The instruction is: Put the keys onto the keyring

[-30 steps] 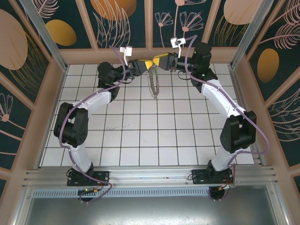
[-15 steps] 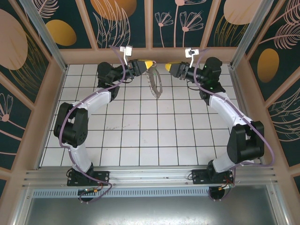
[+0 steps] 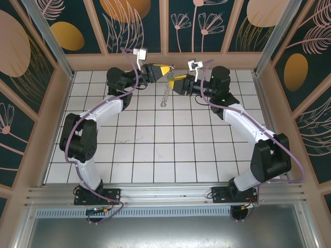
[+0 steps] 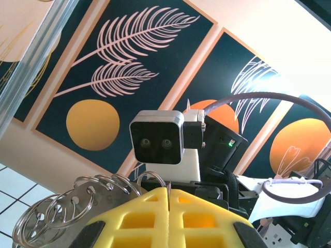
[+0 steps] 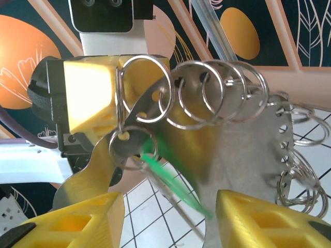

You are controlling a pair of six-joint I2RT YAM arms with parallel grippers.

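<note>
— Framing the scene: leaf-and-disc wall panels around a white tiled worktop [image 3: 155,155]. Gripping what, and where?
— Clamping the keyring [image 3: 166,94] in the closed jaws of the left gripper [image 3: 165,68], dangling it above the far tiles. Holding the jaws of the right gripper [image 5: 170,219] parted, clasping nothing, just beside the key [image 5: 170,181].
— Working on which step?
— Probably reaching with the right gripper to grasp the key, seemingly hanging from a small loop [image 5: 129,147] by the left jaws. Calling next for closing the right jaws, avoiding snagging the fringe.
— Hiding anything?
— Blurring the key into a green streak; leaving its seating on the loop impossible to tell.
</note>
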